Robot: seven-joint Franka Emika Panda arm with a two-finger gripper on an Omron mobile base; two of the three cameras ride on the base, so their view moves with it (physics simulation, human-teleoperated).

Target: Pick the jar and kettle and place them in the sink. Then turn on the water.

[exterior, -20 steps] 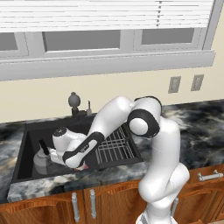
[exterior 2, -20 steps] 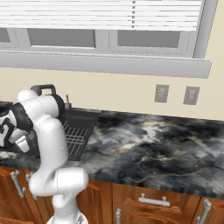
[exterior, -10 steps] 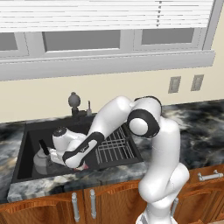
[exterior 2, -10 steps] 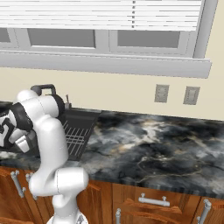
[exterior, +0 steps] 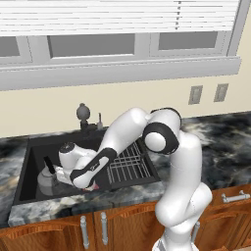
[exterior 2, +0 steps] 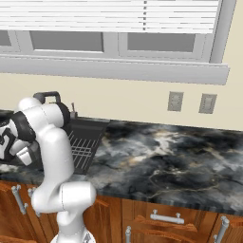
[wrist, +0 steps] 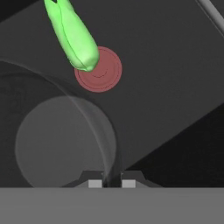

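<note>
Hand view is showing the gripper (wrist: 108, 183) with its two tips nearly together, pinching a thin dark strip that looks like the arched handle of the kettle (wrist: 57, 140), whose rounded grey body is sitting just beyond the tips. Past the kettle, on the dark floor of the sink (wrist: 175, 65), a reddish drain disc (wrist: 98, 69) is lying with a bright green object (wrist: 72, 33) overlapping its edge; what that green thing is I cannot tell.

Left base view is placing the kettle (exterior: 49, 180) low at the near left of the sink (exterior: 34, 152), with the white hand reaching down beside it. Whether the kettle is already resting on the basin floor is not clear.

Risks, as I judge them: if the jaws are parting while the kettle is hanging above the floor, it may be dropping and tipping onto its side. Lifting out at an angle could be snagging the handle and dragging the kettle along. The forearm is lying close over the wire rack (exterior: 128, 164).

The arm is folding sharply, its elbow high above the near counter edge, forearm sloping down and left into the basin. The faucet (exterior: 83, 113) is standing at the far rim.
</note>
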